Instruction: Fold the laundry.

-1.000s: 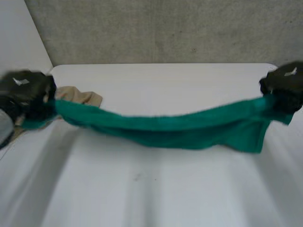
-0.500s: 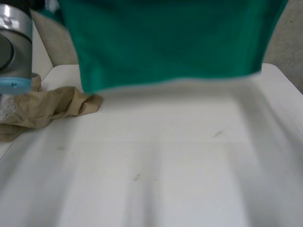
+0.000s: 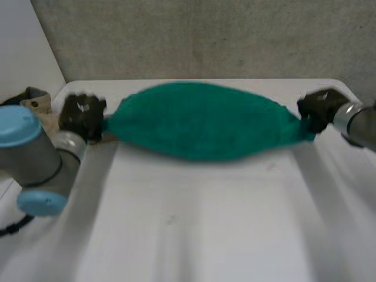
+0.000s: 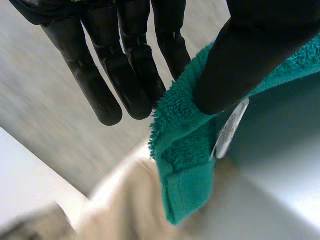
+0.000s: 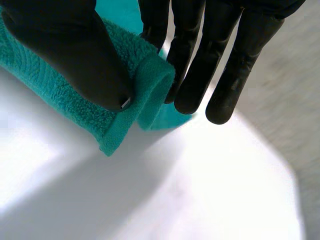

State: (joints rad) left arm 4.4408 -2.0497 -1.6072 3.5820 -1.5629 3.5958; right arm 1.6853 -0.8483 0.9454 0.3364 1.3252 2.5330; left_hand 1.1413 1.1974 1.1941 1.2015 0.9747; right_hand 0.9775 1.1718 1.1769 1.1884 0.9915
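Fluffy green towel [image 3: 202, 120] hangs stretched over far side of white table [image 3: 205, 235]. Left hand [image 3: 82, 114] pinches one end, right hand [image 3: 317, 108] other. Step: spreading. Next: lay flat on table.

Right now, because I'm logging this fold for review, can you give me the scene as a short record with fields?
cloth: green towel, stretched between both hands over the white table, bulging in the middle
left robot hand: thumb and fingers pinch one end of the towel
right robot hand: thumb and fingers pinch the other end
other item: beige cloth, lying below the left robot hand
fold: none laid on the table yet
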